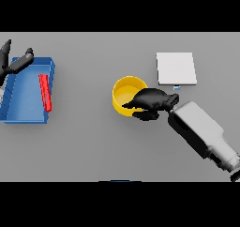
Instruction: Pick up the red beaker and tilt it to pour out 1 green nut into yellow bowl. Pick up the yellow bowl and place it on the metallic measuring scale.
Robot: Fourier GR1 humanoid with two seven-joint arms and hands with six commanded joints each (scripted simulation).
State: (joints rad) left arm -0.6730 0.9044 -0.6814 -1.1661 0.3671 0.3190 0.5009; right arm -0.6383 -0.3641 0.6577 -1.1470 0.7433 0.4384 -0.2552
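From my head view, my right hand (151,102) sits at the right side of the yellow bowl (125,94), near the middle of the grey bench (93,146). My fingers (137,98) reach over the bowl's near-right rim and into its opening, while my thumb (143,116) curls below and outside the wall, so I have the rim pinched between them. My right forearm runs away from the hand toward the lower right corner. The bowl stands upright on the bench; the part of its inside that I can see is plain yellow, and I cannot make out a nut in it, though my fingers cover some of the floor.

The metallic measuring scale (176,68) lies up and to the right of the bowl, a pale square plate flat on the bench with a small bluish tab at its near edge. It is near the bowl but not touching it, and my hand is just below it.

Far off on the left, a blue tray (28,116) rests on the bench. The red beaker (45,92) lies on its side inside the tray, along the right wall, seen as a long narrow red shape. My left hand (18,62) shows at the tray's upper left corner, partly cut by the edge of the view, with fingers straight and spread, holding nothing. It is well apart from the beaker.
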